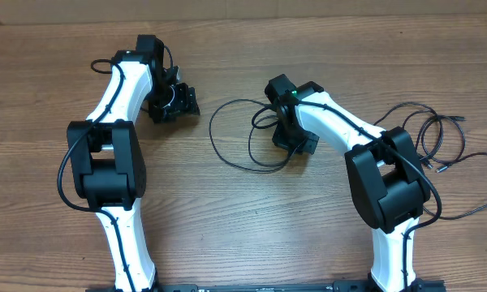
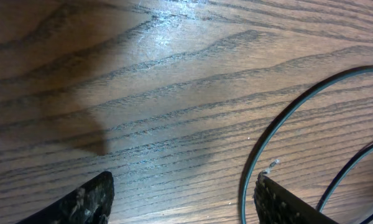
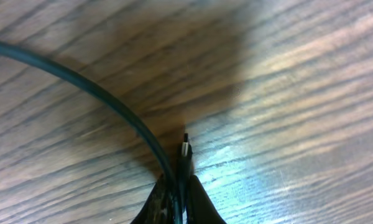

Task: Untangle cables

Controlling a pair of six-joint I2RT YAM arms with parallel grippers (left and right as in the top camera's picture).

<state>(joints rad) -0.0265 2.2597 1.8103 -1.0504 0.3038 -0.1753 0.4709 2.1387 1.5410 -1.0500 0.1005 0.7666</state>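
Observation:
A thin black cable (image 1: 212, 130) lies in loose loops on the wooden table between the two arms. My right gripper (image 1: 297, 146) stands at the right end of those loops. In the right wrist view this gripper (image 3: 178, 193) is shut on the cable (image 3: 81, 79), which curves in from the upper left, and a small plug tip (image 3: 185, 148) sticks out just past the fingers. My left gripper (image 1: 177, 104) is open to the left of the loops, and holds nothing. In its own view the cable (image 2: 280, 127) arcs just inside the right finger (image 2: 286, 202) of the left gripper (image 2: 180, 190).
More thin black cables (image 1: 438, 134) lie spread on the table at the far right, beside the right arm's elbow. Thicker wires run along both white arms. The table's far edge (image 1: 243, 10) meets a pale wall at the top.

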